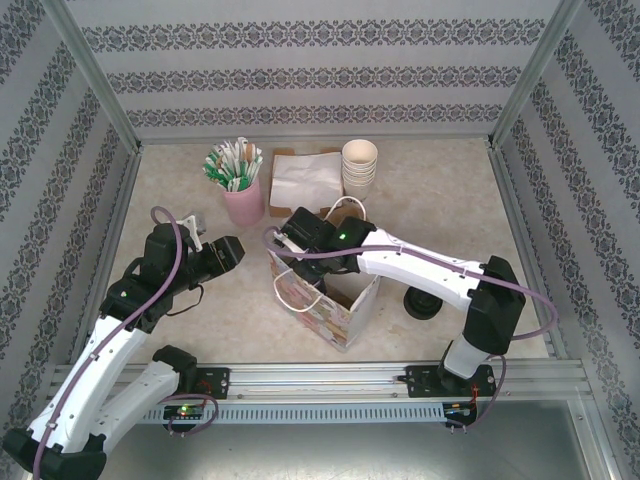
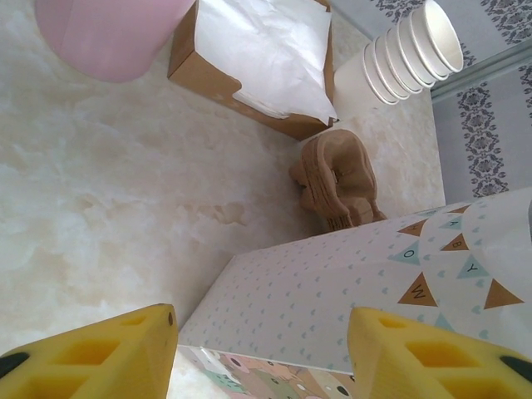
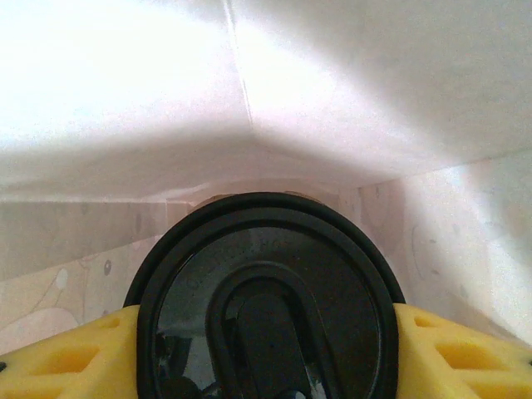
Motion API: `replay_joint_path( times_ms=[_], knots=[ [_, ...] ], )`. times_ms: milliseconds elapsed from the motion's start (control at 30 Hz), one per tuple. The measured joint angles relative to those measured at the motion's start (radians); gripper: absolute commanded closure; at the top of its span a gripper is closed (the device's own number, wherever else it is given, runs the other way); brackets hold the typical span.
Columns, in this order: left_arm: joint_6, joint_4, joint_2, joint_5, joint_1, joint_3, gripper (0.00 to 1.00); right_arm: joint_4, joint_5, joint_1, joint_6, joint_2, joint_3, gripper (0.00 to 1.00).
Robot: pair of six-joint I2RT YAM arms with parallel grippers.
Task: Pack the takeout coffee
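The takeout coffee's round black lid [image 3: 266, 291] sits between the yellow pads of my right gripper [image 3: 266, 353], which is shut on the cup. The cup's body is hidden under the lid. White inner walls of the paper bag [image 3: 332, 100] surround it. From above, my right gripper [image 1: 303, 240] reaches down into the open top of the patterned bag [image 1: 328, 308] standing mid-table. My left gripper [image 1: 232, 250] hovers just left of the bag. Its jaws [image 2: 262, 357] are open, and the bag's dotted side [image 2: 332, 299] lies just beyond them, untouched.
Along the back stand a pink cup of stirrers [image 1: 243, 200], a brown box of napkins [image 1: 305, 175] and a stack of cream paper cups [image 1: 359, 165]. Brown pulp cup carriers lie behind the bag. A small black round item [image 1: 422, 303] sits right of the bag.
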Motion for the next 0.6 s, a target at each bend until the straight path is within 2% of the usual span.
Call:
replay_joint_path(
  times_ms=[600],
  knots=[
    [0.001,0.0,0.005,0.034,0.0,0.013,0.38,0.07,0.0,0.006,0.036,-0.037,-0.054,0.45]
  ],
)
